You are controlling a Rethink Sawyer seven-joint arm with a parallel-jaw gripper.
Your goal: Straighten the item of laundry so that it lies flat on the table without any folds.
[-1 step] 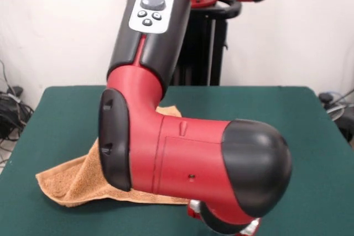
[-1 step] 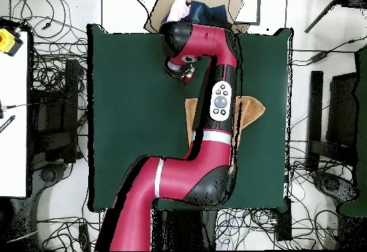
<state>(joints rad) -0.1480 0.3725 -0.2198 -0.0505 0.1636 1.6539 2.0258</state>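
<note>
The item of laundry (image 1: 77,178), an orange-tan towel, lies rumpled on the green table (image 1: 287,125), with a fold along its front-left edge. My red and black arm crosses over it and hides its middle. From above, the towel (image 2: 249,113) shows on both sides of the arm, right of the middle of the table (image 2: 129,106). The gripper (image 2: 185,69) hangs past the towel, up and to the left of it, towards the table's top edge in this view. Nothing shows in it. In the front view only a red and silver bit of it shows at the bottom edge.
A cardboard box (image 2: 195,9) with cloth in it sits just beyond the table's top edge in the overhead view. Cables cover the floor all round. A white bench (image 2: 11,106) with a yellow object (image 2: 7,41) stands to the left.
</note>
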